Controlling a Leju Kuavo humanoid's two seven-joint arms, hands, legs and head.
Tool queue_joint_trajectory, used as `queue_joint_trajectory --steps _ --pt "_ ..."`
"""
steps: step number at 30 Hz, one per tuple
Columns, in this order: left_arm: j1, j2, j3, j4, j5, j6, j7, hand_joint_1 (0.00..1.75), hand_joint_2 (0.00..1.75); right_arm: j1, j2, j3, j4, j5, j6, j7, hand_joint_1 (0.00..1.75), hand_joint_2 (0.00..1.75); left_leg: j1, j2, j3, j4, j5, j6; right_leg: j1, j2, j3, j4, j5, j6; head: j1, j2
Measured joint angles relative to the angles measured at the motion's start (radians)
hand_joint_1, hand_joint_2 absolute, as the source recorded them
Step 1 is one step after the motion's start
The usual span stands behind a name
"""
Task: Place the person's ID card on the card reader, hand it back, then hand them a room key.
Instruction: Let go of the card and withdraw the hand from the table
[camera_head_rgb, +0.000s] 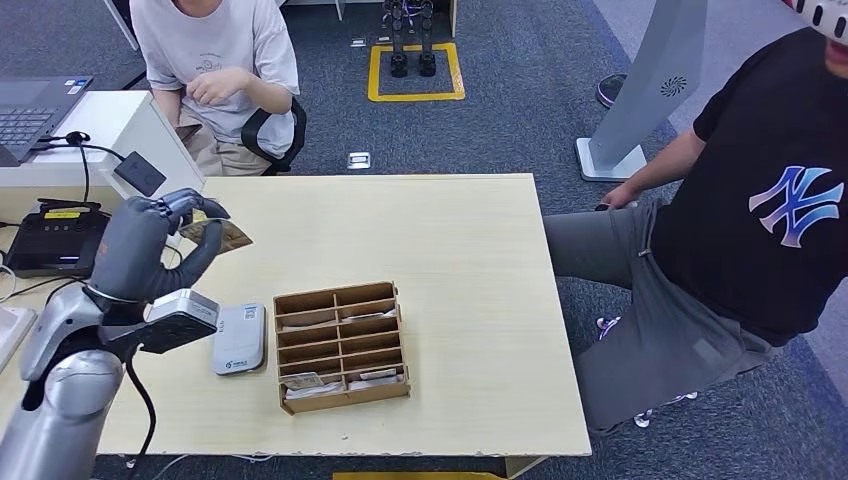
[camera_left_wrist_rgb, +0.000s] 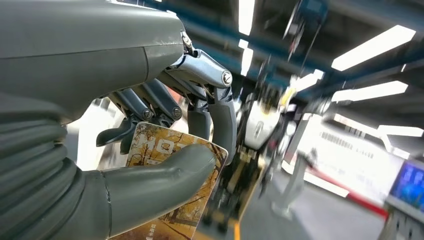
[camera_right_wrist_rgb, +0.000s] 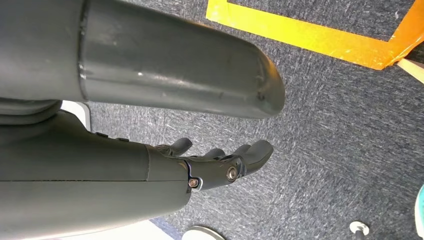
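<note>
Left hand (camera_head_rgb: 150, 250) pinches the ID card (camera_head_rgb: 222, 235) at ten o'clock from the card reader (camera_head_rgb: 240, 338); presumably next, setting it down on the table by the person in white.

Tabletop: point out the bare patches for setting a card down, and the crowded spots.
Bare: the table right of the wooden organizer, out to the person in black. Crowded: the left, where card reader and left hand with its card sit.

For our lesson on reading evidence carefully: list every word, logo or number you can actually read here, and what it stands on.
"NY" logo: black T-shirt.
Print on the card held by the left hand: blurred.
Small print on the white card reader: too small.
Yellow label on the black device: unreadable.
</note>
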Motion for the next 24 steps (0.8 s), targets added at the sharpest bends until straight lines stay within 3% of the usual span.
queue_joint_trajectory --steps 5,14,19,24 --pt "-0.013 0.02 0.059 -0.087 0.009 -0.009 -0.001 1.75 1.75 0.0 0.0 -0.007 0.0 0.0 0.0 -0.001 0.0 0.0 0.0 0.0 0.0 0.0 0.0 0.0 0.0 0.0 0.0 0.0 0.0 0.0 0.0 0.0" --pt "-0.013 0.024 0.08 -0.131 -0.022 0.004 0.002 1.75 1.75 0.0 0.0 -0.01 0.0 0.0 0.0 -0.002 0.0 0.0 -0.001 0.0 0.0 0.0 0.0 0.0 -0.001 0.0 0.0 -0.001 0.0 0.0 0.0 0.0" --pt "-0.009 0.004 0.082 -0.121 -0.216 0.063 0.069 1.75 1.75 -0.001 0.0 -0.01 0.0 0.001 0.0 0.0 0.0 0.0 -0.001 0.0 0.0 0.0 0.0 0.0 -0.001 0.0 0.0 -0.001 0.0 0.0 0.0 0.0" --pt "-0.021 -0.07 0.084 -0.017 -0.513 0.144 0.204 1.75 1.75 -0.014 0.001 -0.008 0.0 0.003 0.006 0.013 0.0 0.0 -0.001 0.0 0.0 0.0 0.0 0.0 -0.001 0.0 0.0 -0.001 0.001 0.0 0.0 0.0"
